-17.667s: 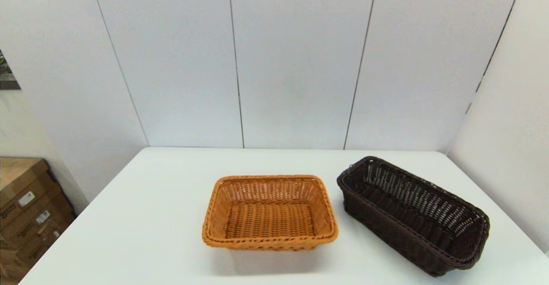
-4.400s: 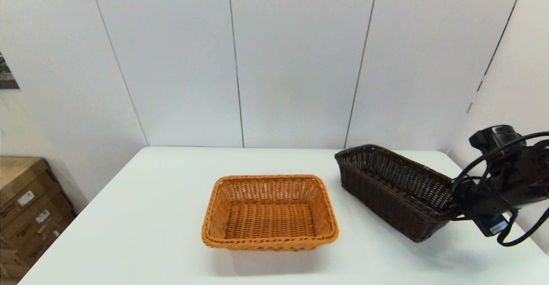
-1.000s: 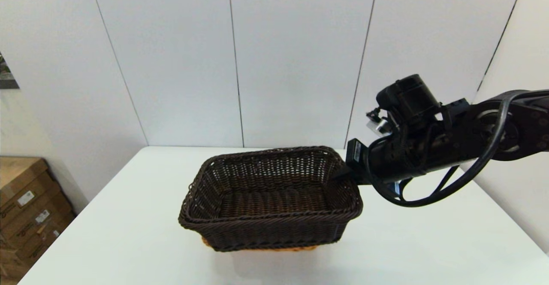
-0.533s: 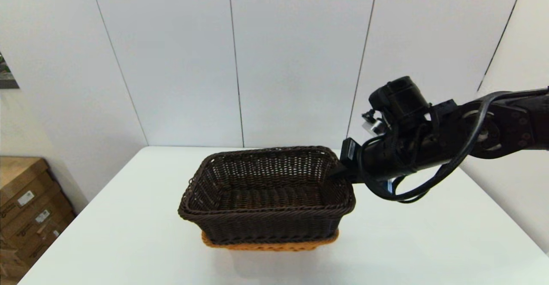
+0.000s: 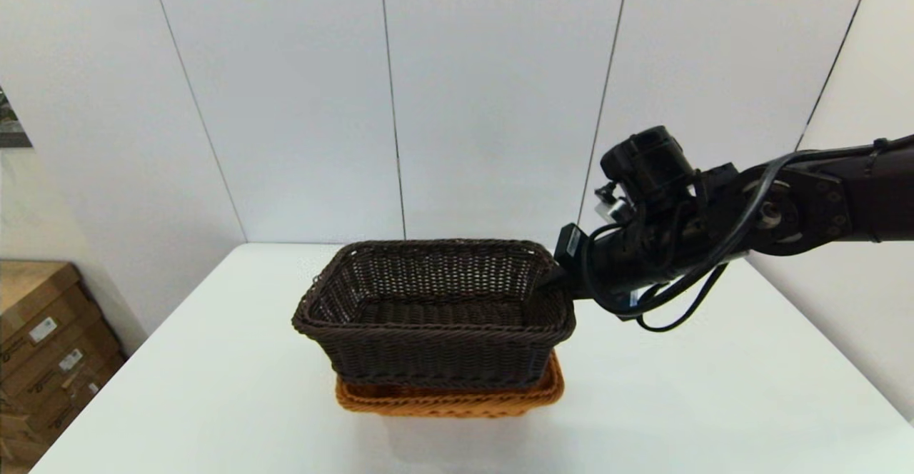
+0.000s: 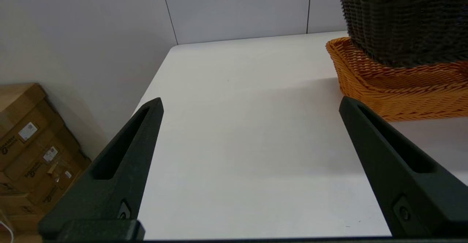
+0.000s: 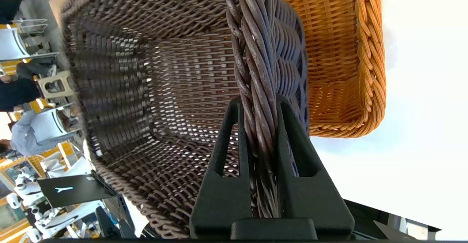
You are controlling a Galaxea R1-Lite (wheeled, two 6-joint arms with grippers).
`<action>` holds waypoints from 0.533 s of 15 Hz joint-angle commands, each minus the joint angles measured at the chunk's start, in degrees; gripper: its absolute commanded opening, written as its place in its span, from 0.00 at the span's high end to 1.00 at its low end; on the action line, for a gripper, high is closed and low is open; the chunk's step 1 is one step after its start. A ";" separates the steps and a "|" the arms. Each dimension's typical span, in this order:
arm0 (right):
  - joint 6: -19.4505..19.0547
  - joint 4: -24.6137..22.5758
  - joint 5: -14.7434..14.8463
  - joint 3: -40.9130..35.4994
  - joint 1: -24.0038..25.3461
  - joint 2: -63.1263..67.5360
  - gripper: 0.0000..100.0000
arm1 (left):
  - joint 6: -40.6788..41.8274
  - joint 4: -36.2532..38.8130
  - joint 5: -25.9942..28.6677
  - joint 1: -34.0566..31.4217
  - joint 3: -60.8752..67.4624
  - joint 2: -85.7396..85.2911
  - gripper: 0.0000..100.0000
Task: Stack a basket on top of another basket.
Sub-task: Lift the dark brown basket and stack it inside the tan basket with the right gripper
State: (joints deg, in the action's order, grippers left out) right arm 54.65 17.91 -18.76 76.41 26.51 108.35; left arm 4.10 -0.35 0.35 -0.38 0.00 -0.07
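1. Gripping the dark brown basket (image 5: 433, 310) by its right braided rim, the right gripper (image 7: 257, 105) is clamped tight.
2. Basket sits directly above the orange-tan basket (image 5: 450, 395), not nested yet.
3. Left gripper (image 6: 250, 105) spread wide, idle near the table (image 5: 714, 388) edge.

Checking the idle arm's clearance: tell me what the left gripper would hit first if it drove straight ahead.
Probably nothing on the table: the open left gripper points along bare table toward the wall; the orange-tan basket sits off to one side.

looks like a robotics lab or test bay: plain white table (image 5: 214, 388) boxed in by white partition panels (image 5: 493, 103), stacked cardboard boxes (image 5: 43, 345) on the floor off the table's left edge. beyond the panels, other robots (image 7: 22, 184) and seated people (image 7: 36, 133).
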 commanded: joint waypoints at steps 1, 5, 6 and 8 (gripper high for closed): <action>0.19 -0.15 -0.66 0.05 0.12 0.19 1.00 | 0.03 0.00 0.09 -0.06 0.00 0.07 0.00; 0.28 -1.91 -0.57 0.05 0.20 0.19 1.00 | 0.03 0.00 0.09 0.03 0.00 0.07 0.00; 0.28 -2.09 -0.57 0.05 0.20 0.11 1.00 | 0.03 0.00 0.09 -0.06 0.00 0.07 0.00; 1.51 -3.41 -0.57 -0.03 0.20 0.11 1.00 | 0.03 0.00 0.09 0.03 0.00 0.07 0.00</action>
State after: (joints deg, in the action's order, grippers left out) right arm 54.82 15.26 -19.21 76.48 26.70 108.57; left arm 4.13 -0.35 0.41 -0.35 0.00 -0.07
